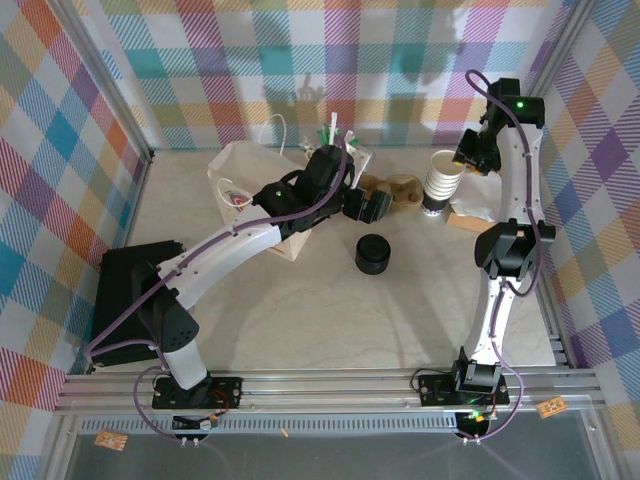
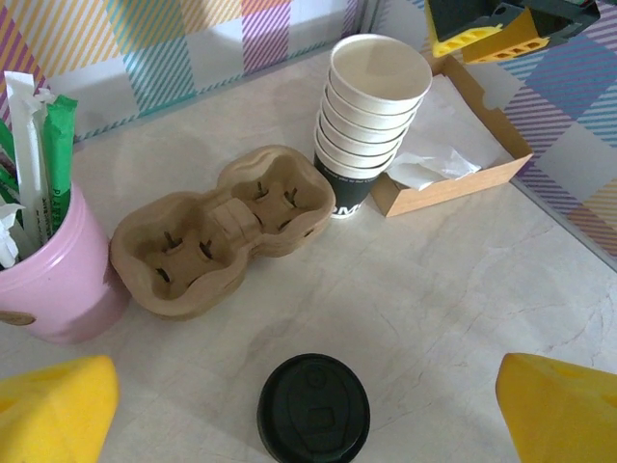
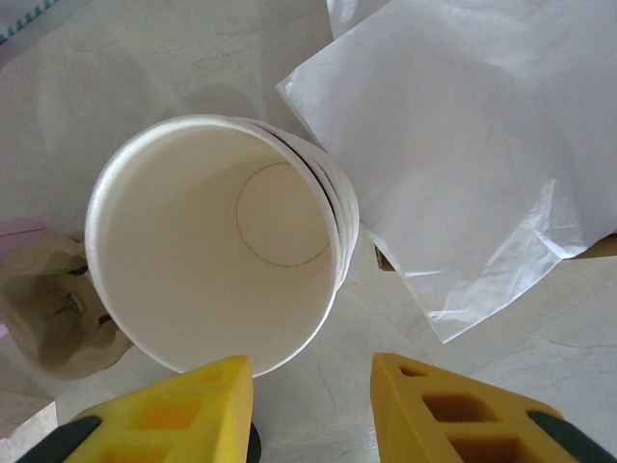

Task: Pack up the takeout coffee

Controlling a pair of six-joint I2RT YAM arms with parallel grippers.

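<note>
The takeout coffee is out of view. A lidless stack of white cups [image 1: 440,180] [image 2: 371,116] [image 3: 217,241] stands at the back right, its bottom cup black-banded. A squat black lid stack [image 1: 372,253] [image 2: 313,410] sits mid-table. My left gripper [image 1: 375,207] [image 2: 308,386] hangs wide open above the lid stack, touching nothing. My right gripper [image 1: 465,155] [image 3: 307,386] hovers over the cup stack's right edge, open by a narrow gap; bare table shows between its yellow fingers [image 3: 174,410].
A brown pulp cup carrier [image 1: 395,190] [image 2: 212,231] lies left of the cups. A pink cup of straws [image 2: 53,280] and a white paper bag [image 1: 250,180] stand further left. A cardboard tray [image 2: 453,183] holds napkins [image 3: 463,145]. A black box [image 1: 120,290] sits near left.
</note>
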